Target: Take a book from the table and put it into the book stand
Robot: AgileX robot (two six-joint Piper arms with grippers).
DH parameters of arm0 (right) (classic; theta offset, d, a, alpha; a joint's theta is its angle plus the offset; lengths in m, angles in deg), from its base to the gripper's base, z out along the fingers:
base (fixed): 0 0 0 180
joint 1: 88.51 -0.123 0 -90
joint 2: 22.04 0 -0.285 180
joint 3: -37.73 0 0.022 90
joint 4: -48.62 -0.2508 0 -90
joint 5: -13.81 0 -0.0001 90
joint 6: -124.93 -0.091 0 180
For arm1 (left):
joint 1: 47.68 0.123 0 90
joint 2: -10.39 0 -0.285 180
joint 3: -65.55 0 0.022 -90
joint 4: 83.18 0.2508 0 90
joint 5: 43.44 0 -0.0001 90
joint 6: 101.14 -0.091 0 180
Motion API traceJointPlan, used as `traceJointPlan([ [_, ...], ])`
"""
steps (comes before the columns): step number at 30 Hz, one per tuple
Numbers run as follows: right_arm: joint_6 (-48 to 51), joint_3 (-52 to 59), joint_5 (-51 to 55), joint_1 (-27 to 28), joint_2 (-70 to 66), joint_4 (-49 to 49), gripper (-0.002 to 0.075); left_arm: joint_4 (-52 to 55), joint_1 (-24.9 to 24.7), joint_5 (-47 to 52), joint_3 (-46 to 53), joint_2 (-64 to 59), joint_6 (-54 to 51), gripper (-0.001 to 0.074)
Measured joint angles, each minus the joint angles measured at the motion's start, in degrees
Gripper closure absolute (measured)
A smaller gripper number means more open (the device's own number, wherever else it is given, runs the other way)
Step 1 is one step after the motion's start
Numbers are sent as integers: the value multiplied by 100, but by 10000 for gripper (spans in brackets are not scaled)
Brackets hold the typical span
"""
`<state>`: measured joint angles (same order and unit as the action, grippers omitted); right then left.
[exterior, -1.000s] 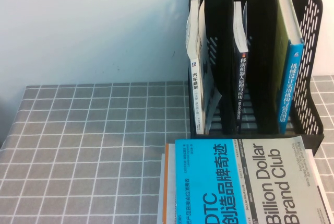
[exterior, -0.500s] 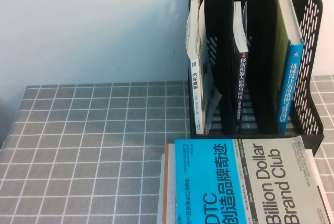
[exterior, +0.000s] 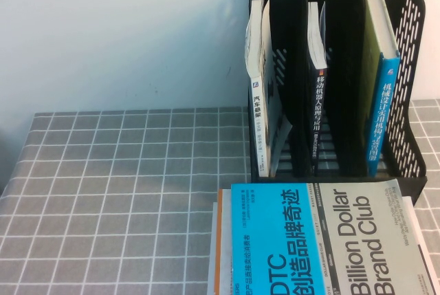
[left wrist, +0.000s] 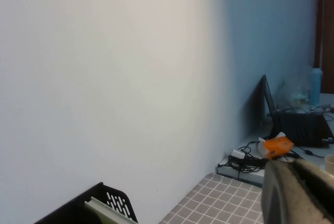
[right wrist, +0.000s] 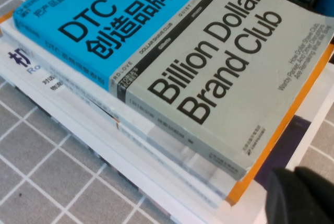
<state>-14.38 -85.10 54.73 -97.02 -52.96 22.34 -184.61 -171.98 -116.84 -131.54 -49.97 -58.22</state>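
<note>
The thick book (exterior: 385, 99) with a pale yellow-green cover and blue spine stands upright in the right slot of the black book stand (exterior: 412, 27), at the back right of the grid-cloth table (exterior: 124, 171). Neither gripper shows in the high view. My left gripper (left wrist: 292, 169) is raised and faces the wall, shut and empty. A corner of the stand (left wrist: 112, 200) with a pale book edge shows below it. My right gripper (right wrist: 294, 174) is shut and empty, hovering over a corner of the book stack.
A stack of books lies at the table's front right, topped by the cyan-and-grey "Billion Dollar Brand Club" book (exterior: 323, 240), also in the right wrist view (right wrist: 209, 62). A white-spined book (exterior: 258, 102) fills the left slot, a dark book (exterior: 317, 102) the middle slot.
</note>
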Motion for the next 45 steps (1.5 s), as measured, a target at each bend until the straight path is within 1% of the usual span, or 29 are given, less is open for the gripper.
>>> traceJointPlan([
  [4,0,0,10,0,0,-9,729,0,95,0,0,11,13,736],
  [5,0,0,10,0,0,-9,729,0,217,54,0,-9,13,736],
  [7,0,0,10,0,0,-9,729,0,580,466,0,-101,13,736],
  [9,0,0,10,0,0,-14,729,0,1221,1419,0,-279,13,736],
  [12,0,0,19,0,0,-14,729,0,2492,3166,0,-687,13,736],
  [15,0,0,19,0,0,-23,729,29,3635,4676,10,-1061,132,736],
  [18,0,0,19,0,0,-23,729,39,4507,5404,10,-1361,893,736],
  [20,0,0,19,0,0,-23,729,50,4898,5648,22,-1576,1204,736],
  [22,0,0,19,0,0,-23,729,50,5208,5731,34,-1834,1265,736],
  [25,0,0,19,0,0,-23,729,50,5475,5946,59,-2111,1362,736],
  [27,0,0,19,0,0,-23,729,50,5667,5967,58,-2252,1737,736],
  [29,0,0,19,0,0,-36,729,50,5813,5799,58,-2327,2351,736],
  [34,0,0,19,0,0,-40,729,50,6111,4974,351,-2323,3650,736],
  [37,0,0,19,0,0,-40,729,40,6393,4905,664,-2239,4459,736],
  [41,0,0,19,0,0,-49,729,121,7027,4905,1074,-2091,5706,736],
  [45,0,0,19,0,0,-53,729,635,7695,4960,1497,-2076,6941,736],
])
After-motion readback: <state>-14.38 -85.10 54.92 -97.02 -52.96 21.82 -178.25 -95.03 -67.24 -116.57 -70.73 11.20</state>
